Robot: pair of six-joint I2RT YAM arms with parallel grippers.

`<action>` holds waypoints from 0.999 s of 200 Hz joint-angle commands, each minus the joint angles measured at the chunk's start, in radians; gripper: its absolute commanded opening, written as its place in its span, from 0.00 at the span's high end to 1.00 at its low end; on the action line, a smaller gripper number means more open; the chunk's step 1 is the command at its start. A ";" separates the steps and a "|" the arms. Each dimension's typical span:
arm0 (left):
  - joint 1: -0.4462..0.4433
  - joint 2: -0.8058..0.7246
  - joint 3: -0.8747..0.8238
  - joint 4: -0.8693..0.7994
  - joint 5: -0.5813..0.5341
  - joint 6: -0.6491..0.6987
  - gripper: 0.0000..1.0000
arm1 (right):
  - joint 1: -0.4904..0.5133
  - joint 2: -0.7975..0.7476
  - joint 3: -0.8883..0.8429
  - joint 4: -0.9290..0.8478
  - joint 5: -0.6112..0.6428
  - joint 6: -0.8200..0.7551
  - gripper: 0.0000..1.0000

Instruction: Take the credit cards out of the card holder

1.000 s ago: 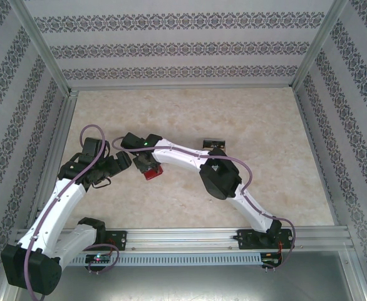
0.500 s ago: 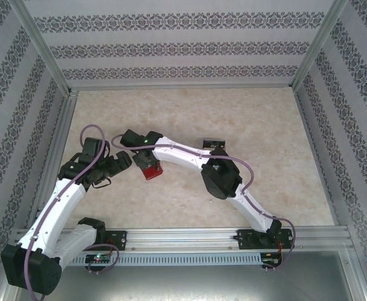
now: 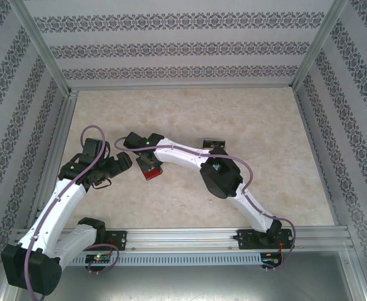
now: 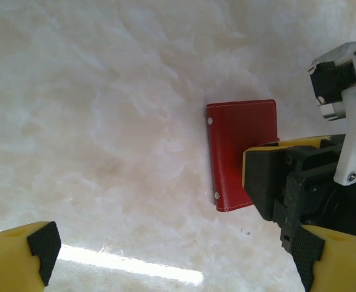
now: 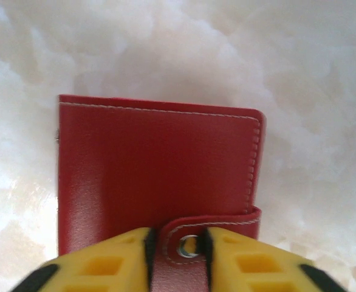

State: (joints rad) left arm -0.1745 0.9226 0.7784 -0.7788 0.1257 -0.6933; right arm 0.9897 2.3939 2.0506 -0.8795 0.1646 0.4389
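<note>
The card holder (image 5: 160, 158) is a small red wallet, folded shut and lying flat on the marble tabletop (image 3: 190, 113). It also appears in the top view (image 3: 152, 174) and the left wrist view (image 4: 236, 152). My right gripper (image 5: 177, 243) reaches down over its near edge, and its pads are drawing together over the little red closing tab with the metal snap. In the top view my right gripper (image 3: 147, 164) covers part of the holder. My left gripper (image 4: 178, 258) hangs open just left of the holder (image 3: 118, 164), holding nothing. The credit cards are hidden.
A small dark flat rectangle (image 3: 213, 144) lies on the table behind the right arm's forearm, partly covered by it. Metal frame rails (image 3: 64, 125) and patterned walls bound the table on three sides. Open tabletop stretches to the back and right.
My right gripper's jaws have narrowed over the holder's tab, and its wrist has shifted slightly. The left arm and the holder have stayed where they were.
</note>
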 commanded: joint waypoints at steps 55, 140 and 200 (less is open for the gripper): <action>0.008 0.021 -0.027 0.053 0.091 -0.001 0.02 | -0.008 -0.048 -0.053 0.041 -0.079 0.021 1.00; 0.008 0.213 -0.114 0.376 0.378 -0.189 1.00 | -0.023 -0.185 -0.163 0.240 -0.299 0.166 1.00; 0.008 0.370 -0.118 0.457 0.379 -0.231 1.00 | -0.037 -0.253 -0.285 0.345 -0.345 0.237 1.00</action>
State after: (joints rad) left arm -0.1745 1.2552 0.6651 -0.3882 0.4984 -0.8921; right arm 0.9573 2.2143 1.8130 -0.6086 -0.1280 0.6216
